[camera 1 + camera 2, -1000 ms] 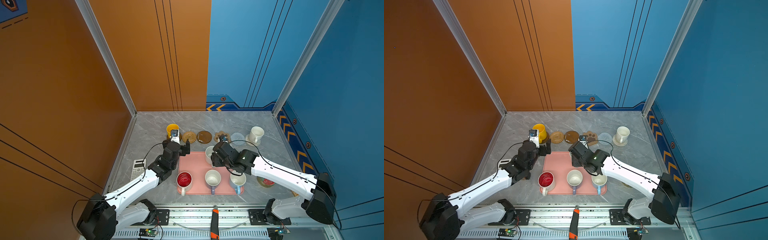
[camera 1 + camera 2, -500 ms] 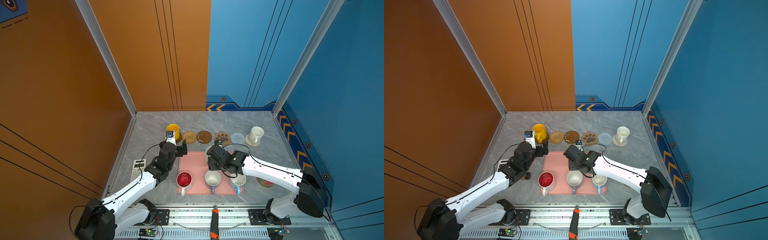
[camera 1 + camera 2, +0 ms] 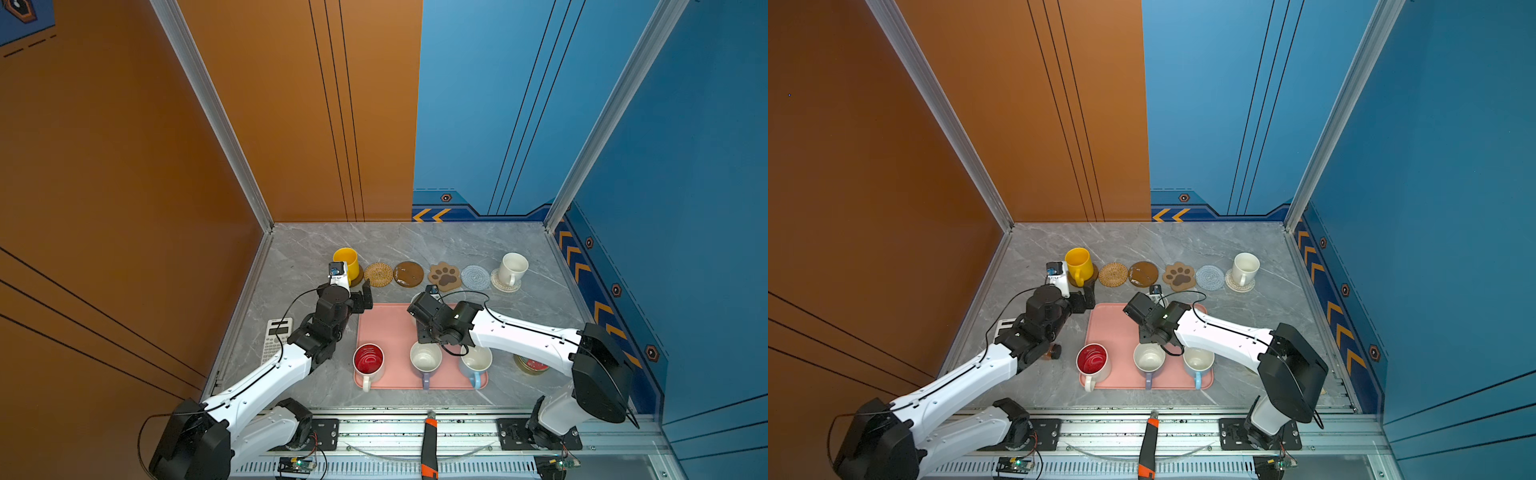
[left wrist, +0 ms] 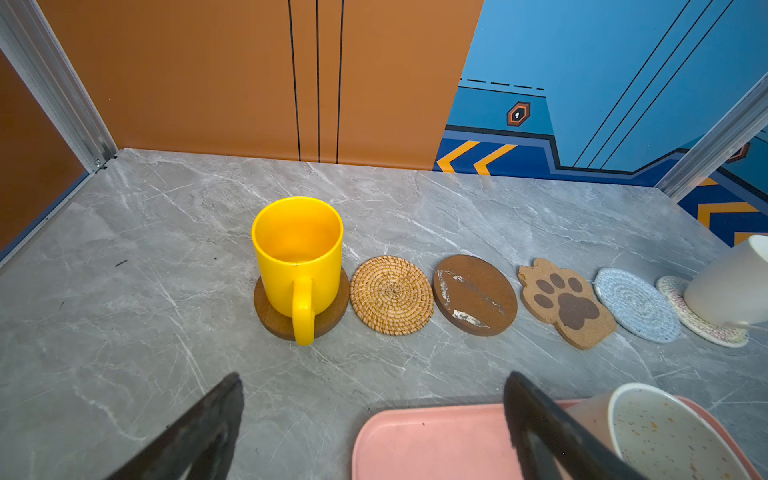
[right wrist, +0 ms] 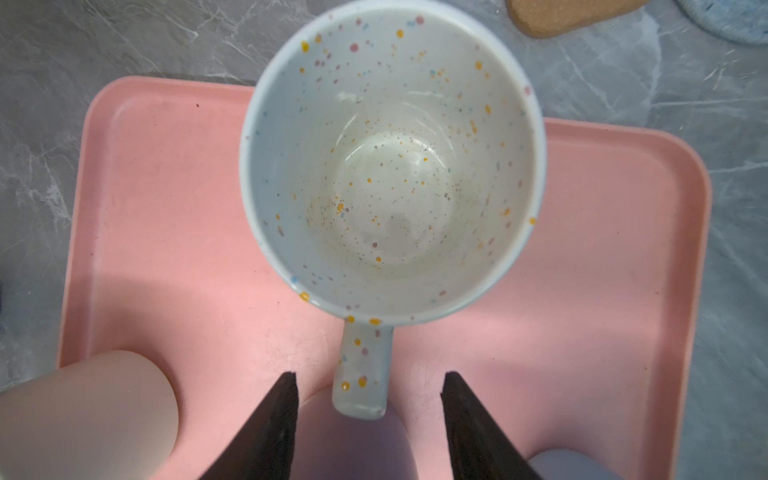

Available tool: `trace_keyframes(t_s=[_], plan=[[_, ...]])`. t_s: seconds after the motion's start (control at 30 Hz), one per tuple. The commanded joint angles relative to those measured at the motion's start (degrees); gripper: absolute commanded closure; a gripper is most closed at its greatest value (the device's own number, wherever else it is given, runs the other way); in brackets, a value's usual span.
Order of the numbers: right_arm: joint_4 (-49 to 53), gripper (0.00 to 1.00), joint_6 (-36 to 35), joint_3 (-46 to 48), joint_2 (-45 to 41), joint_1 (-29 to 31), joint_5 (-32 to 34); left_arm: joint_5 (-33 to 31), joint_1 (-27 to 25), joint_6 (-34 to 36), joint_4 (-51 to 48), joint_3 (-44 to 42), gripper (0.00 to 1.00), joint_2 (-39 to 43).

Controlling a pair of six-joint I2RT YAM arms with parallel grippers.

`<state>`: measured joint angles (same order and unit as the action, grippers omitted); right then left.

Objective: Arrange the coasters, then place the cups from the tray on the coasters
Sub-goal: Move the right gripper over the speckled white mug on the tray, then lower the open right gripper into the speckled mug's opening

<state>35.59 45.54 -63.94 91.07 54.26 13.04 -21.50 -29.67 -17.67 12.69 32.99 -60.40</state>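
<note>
The speckled white cup (image 5: 390,166) stands on the pink tray (image 5: 166,232). My right gripper (image 5: 370,384) is open, one finger on each side of the cup's handle (image 5: 363,374), with a gap on both sides. The red-inside cup (image 3: 368,359), lilac cup (image 3: 425,357) and light blue cup (image 3: 476,359) line the tray's front. The yellow cup (image 4: 297,253) sits on a brown disc coaster (image 4: 270,320). Rattan (image 4: 390,295), brown disc (image 4: 473,295), paw (image 4: 565,303) and grey-blue (image 4: 636,303) coasters lie bare. The cream-white cup (image 3: 513,268) stands on the cream coaster (image 3: 498,282). My left gripper (image 4: 374,386) hangs open and holds nothing.
A calculator (image 3: 276,336) lies left of the tray beneath the left arm. A red-and-gold tin (image 3: 532,365) sits right of the tray under the right arm. An orange-handled tool (image 3: 428,449) rests on the front rail. Walls close in the left, back and right.
My right gripper has lowered over the speckled cup, and its jaws have narrowed around the handle. The left gripper has drawn back a little from the yellow cup.
</note>
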Motion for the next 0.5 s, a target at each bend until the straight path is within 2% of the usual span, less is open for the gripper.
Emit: trace_keyframes(t_s=[0.0, 0.47], plan=[[1.8, 0.47, 1.2, -1.6, 1.2, -0.5, 0.3, 1.2, 0.7, -0.8, 1.1, -0.8, 0.02, 0.3], [1.6, 0.53, 0.8, -3.4, 5.4, -2.2, -0.2, 1.9, 1.6, -1.3, 1.8, -0.9, 0.02, -0.5]])
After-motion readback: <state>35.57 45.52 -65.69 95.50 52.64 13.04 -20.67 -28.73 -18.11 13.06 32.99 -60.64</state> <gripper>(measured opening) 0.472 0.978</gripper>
